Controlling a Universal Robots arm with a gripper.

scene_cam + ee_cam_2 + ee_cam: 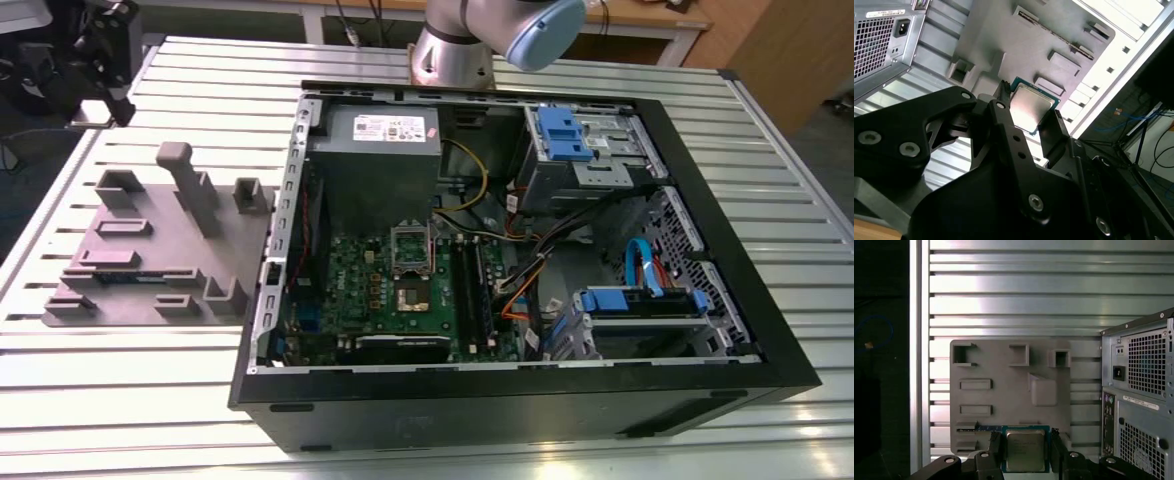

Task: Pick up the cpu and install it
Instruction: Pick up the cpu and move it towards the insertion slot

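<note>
Gripper is clamping the cpu by two opposite edges, holding it clear above the grey fixture tray on the slatted tabletop, beside the computer case. To my eye, carrying it well is depending on keeping the chip level and the squeeze even. Open room is lying above the tray. Inside the case, the side wall and the cables are crowding the motherboard socket.
</note>
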